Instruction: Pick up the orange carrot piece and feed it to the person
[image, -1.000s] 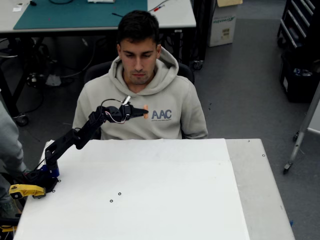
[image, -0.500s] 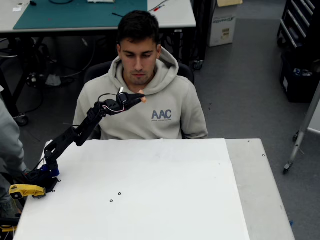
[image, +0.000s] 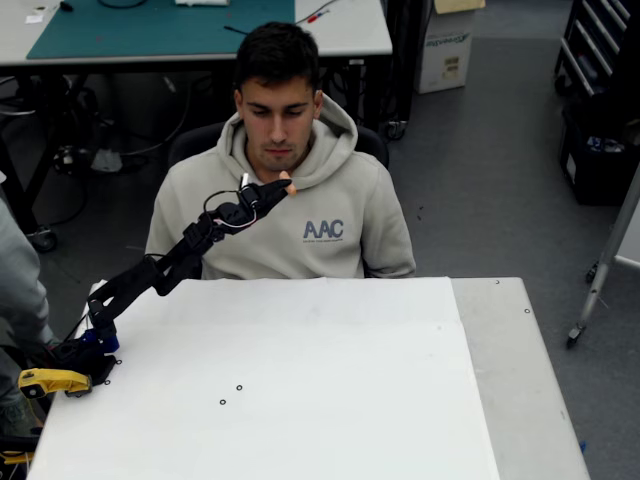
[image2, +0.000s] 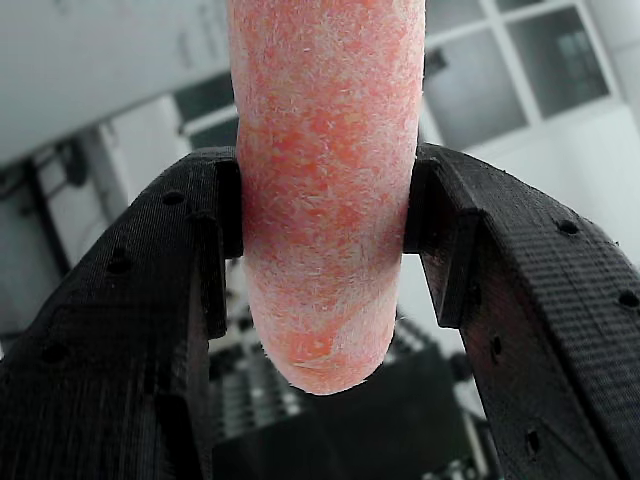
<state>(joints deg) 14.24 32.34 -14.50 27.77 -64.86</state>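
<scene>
The orange carrot piece (image2: 325, 190) stands between the two black fingers in the wrist view, squeezed from both sides. From overhead, my gripper (image: 281, 186) is shut on the carrot piece (image: 290, 188) and raised off the table, just below the chin of the person (image: 285, 215). The person sits behind the table in a beige hoodie marked AAC, looking down. My black arm stretches up from its base at the table's left edge.
The white table (image: 330, 400) lies below the arm, with a grey strip (image: 520, 380) on its right. A yellow clamp (image: 50, 381) sits by the arm's base. Another person's grey sleeve (image: 18, 280) shows at the left edge. A desk with a green mat (image: 150, 25) stands behind.
The gripper with the carrot piece has risen from chest height toward the person's chin. The arm has stretched out further.
</scene>
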